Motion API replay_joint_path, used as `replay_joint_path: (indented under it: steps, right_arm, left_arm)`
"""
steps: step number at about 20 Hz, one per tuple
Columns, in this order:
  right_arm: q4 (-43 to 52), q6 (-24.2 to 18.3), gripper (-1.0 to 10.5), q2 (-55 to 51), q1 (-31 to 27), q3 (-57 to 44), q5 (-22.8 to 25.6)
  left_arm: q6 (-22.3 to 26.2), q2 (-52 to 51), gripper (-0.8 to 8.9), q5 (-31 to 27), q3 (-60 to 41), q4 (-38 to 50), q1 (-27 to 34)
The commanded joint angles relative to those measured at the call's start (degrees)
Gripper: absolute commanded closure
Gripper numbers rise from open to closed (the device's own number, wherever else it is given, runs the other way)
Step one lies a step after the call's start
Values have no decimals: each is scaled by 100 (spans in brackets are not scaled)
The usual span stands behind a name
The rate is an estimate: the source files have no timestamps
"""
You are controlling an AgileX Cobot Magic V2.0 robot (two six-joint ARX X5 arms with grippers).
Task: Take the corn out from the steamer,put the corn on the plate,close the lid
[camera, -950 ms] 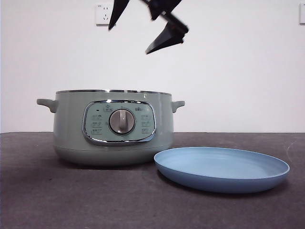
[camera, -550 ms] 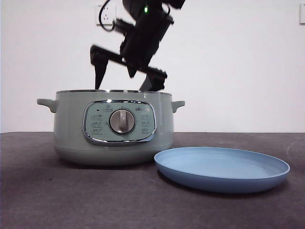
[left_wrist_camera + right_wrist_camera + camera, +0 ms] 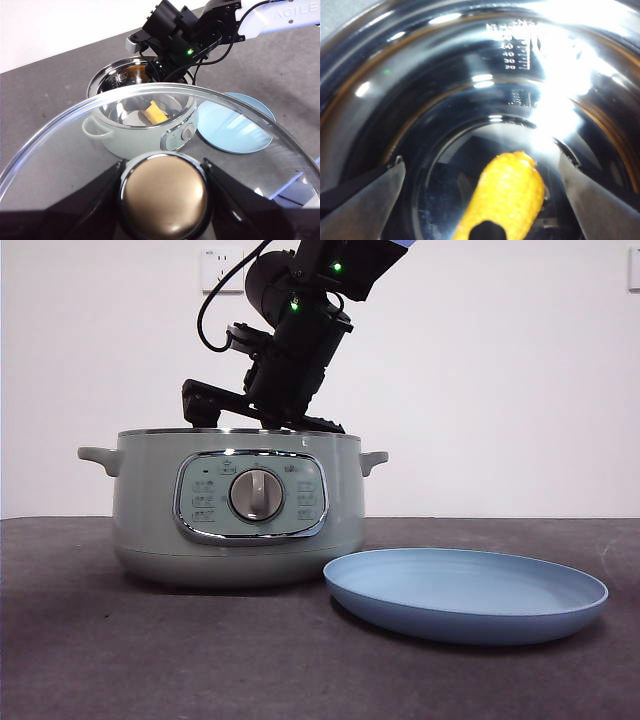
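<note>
The pale green steamer stands open on the dark table, with the light-blue plate beside it. The yellow corn lies on the pot's shiny bottom and also shows in the left wrist view. My right gripper is lowered inside the pot, open, one jaw on each side of the cob's end. In the front view its fingertips are hidden behind the steamer's rim. My left gripper is shut on the round knob of the glass lid, held up away from the steamer.
The right arm comes down into the pot from above, with cables looping at its side. The plate lies close against the steamer's side. A wall socket sits on the white wall behind.
The right arm has come down from above the steamer, and its open jaws have dropped below the rim into the pot. Steamer and plate have not moved.
</note>
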Motion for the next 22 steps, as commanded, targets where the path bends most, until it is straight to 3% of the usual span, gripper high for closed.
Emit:
replay_joint_path:
  steps: [1,9,12,15,22]
  right_arm:
    - [-129,39,415,87,20,-2,146]
    - [-723,-175,418,321,44,-2,437]
    - [-719,-175,606,350,44,-2,457]
    - [-579,-173,931,350,44,-2,433]
    - [-195,-289,959,-35,50,2,431]
  left_arm:
    - [11,-61,822,-2,48,181,-11]
    - [15,-122,822,-7,48,136,-13]
    - [24,-122,822,-7,48,96,-13]
    - [24,-122,822,-9,48,92,-13]
    - [26,-120,822,-9,48,144,-13]
